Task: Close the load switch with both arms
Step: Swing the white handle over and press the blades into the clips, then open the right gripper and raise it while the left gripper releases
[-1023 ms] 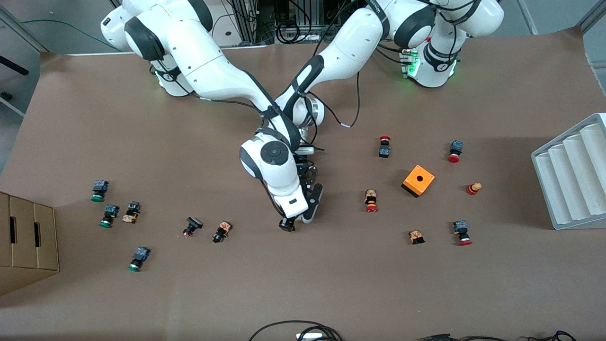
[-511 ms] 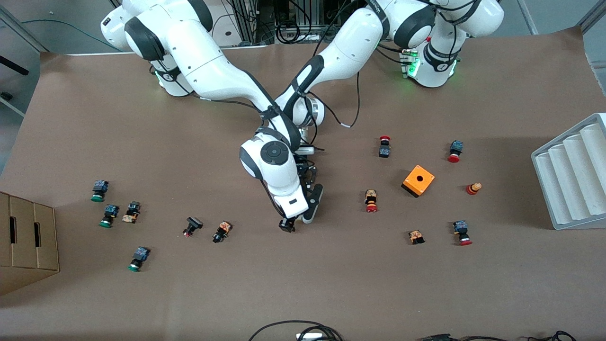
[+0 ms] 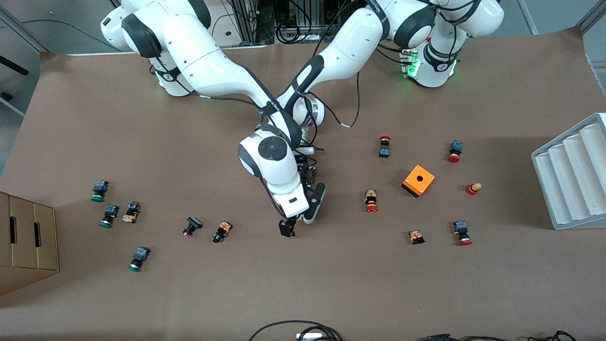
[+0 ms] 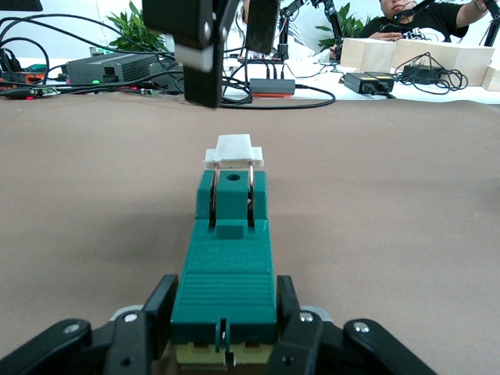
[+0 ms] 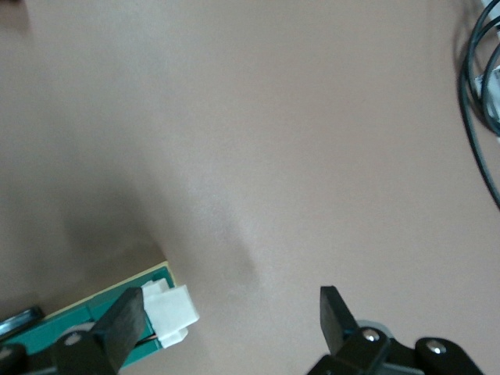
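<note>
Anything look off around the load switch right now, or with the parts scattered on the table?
Nothing stands out. The left gripper is shut on the load switch, level, white tab intact. The right gripper is open above that tab.

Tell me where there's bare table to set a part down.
Bare stretch: nearer the front camera than the load switch, held by the left gripper, open right gripper beside. Crowded: around the orange box and near the cardboard box.

Robotics lab: cable-strewn benches [image 4: 258,74], 2 Franka arms [image 3: 213,71].
</note>
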`<state>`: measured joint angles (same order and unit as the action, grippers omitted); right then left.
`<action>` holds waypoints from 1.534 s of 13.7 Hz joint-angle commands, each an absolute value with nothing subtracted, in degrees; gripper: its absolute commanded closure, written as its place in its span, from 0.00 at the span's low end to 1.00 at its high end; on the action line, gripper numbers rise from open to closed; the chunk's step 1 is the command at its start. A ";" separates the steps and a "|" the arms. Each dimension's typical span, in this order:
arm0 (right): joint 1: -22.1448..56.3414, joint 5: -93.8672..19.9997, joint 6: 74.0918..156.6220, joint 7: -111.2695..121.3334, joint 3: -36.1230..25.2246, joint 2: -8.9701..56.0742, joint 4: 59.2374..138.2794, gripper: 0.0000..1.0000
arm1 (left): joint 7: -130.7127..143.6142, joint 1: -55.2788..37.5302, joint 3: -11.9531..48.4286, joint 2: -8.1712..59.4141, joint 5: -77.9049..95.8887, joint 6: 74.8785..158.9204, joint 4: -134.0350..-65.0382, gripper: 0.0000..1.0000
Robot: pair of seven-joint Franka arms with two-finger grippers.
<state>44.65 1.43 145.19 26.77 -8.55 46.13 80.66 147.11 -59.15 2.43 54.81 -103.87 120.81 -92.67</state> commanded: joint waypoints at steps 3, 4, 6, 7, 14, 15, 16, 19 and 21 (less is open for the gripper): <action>44.21 0.53 139.85 26.63 -8.26 41.50 81.12 0.00 | 148.27 -59.59 1.85 55.55 -104.85 120.59 -91.58 0.42; 44.03 0.53 138.09 26.63 -8.26 40.18 81.12 0.00 | 148.27 -59.59 1.93 55.63 -104.85 120.59 -91.58 0.42; 42.72 0.44 134.66 26.72 -8.26 37.37 81.12 0.00 | 148.27 -59.59 1.85 55.55 -104.85 120.59 -91.58 0.42; 41.93 0.44 133.34 26.72 -8.26 36.05 81.04 0.00 | 148.27 -59.59 1.93 55.55 -104.85 120.59 -91.58 0.42; 37.44 0.44 129.81 24.89 -10.01 29.80 81.12 0.00 | 147.66 -59.76 1.93 55.37 -104.68 120.59 -91.67 0.00; 37.35 0.44 129.81 22.78 -10.11 29.19 81.30 0.01 | 147.48 -59.85 1.93 55.20 -104.59 120.59 -91.67 0.00; 37.01 0.44 129.73 19.81 -10.11 28.57 81.56 0.02 | 147.39 -59.85 1.93 54.93 -104.59 120.59 -91.76 0.00; 36.39 0.35 126.23 9.17 -10.11 26.37 82.53 0.02 | 142.67 -59.50 2.28 53.71 -103.54 120.94 -92.20 0.00; 34.72 -0.52 123.67 6.16 -9.93 24.97 82.53 0.02 | 136.09 -59.59 2.29 51.60 -98.29 122.07 -92.20 0.00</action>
<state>36.26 1.22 126.23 8.92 -10.33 27.87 80.75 142.10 -59.19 2.51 54.13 -102.10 120.93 -92.07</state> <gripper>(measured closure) 0.022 0.000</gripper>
